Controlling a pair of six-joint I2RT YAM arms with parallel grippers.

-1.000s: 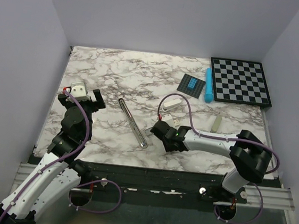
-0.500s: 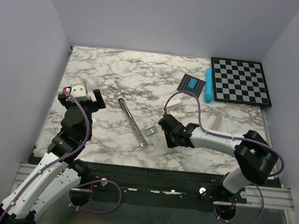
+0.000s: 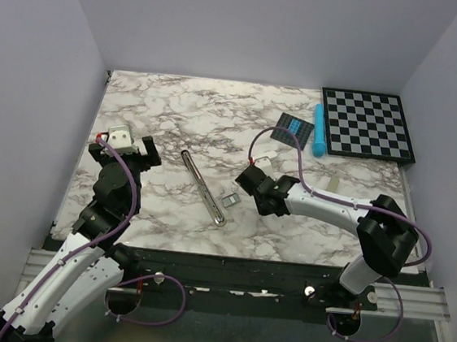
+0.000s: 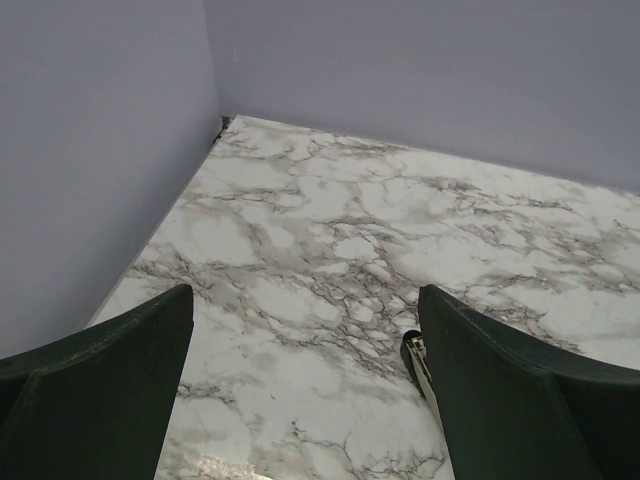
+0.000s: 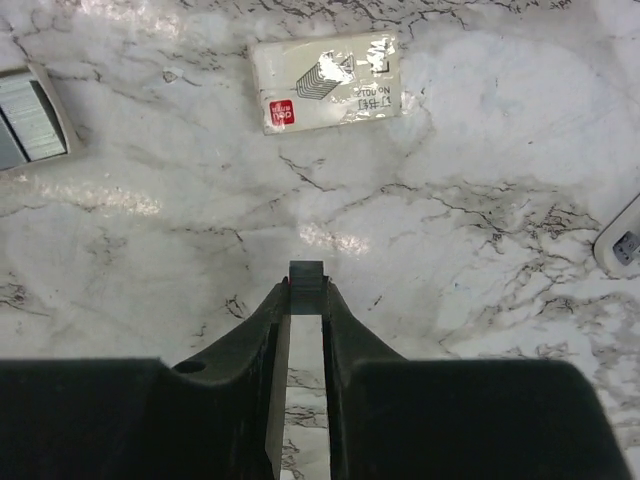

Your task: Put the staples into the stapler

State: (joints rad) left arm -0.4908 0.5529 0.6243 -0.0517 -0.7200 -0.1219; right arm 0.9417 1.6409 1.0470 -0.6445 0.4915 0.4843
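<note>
Pinching staple strip (image 5: 307, 273) at right pincer (image 5: 306, 300) tips, nearly closed; stapler (image 3: 202, 188) leftward, apart.

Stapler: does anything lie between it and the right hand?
Only the little staple tray, flat on the table beside the stapler's near end, on the right hand's side; nothing else visible.

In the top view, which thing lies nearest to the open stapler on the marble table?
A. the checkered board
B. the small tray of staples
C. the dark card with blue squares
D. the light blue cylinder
B: the small tray of staples lies just beside the near end of the stapler; everything else listed sits much farther away.
</note>
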